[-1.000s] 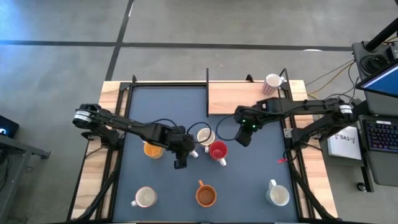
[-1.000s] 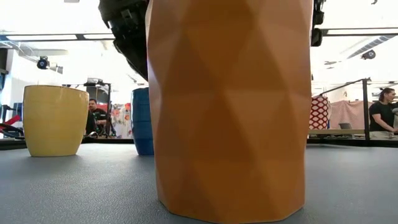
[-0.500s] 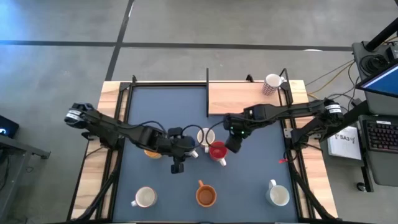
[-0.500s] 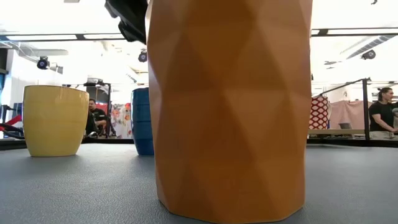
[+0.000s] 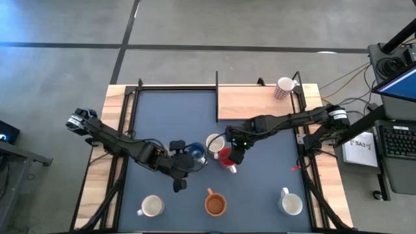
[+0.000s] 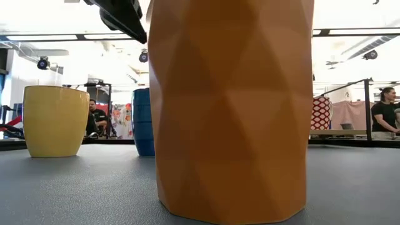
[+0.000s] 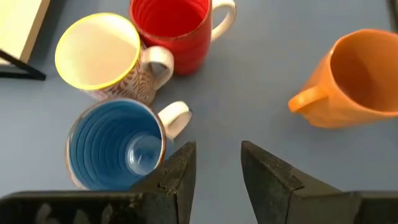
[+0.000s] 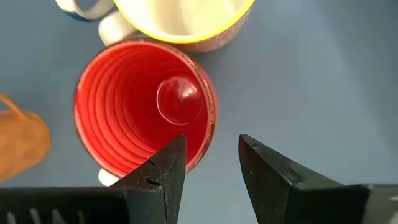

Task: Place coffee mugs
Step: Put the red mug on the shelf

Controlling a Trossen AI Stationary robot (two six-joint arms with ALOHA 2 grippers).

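Red mug [image 8: 144, 106] below parted right gripper [image 8: 211, 165], blue mug [image 7: 115, 144] beside parted, empty left gripper [image 7: 217, 168]

Left arm runs from frame left to lower centre, left gripper [image 5: 177, 184] jaws apart, empty. Right arm reaches from right to centre, right gripper [image 5: 235, 156] apparently open too.

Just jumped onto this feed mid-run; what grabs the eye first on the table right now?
Three mugs huddle mid-table: a blue mug, a cream mug with a yellow rim and a red mug. The right end effector hangs open right over the red mug's rim, while the left end effector sits open beside the blue one. In the low view, an orange-brown mug fills the frame.
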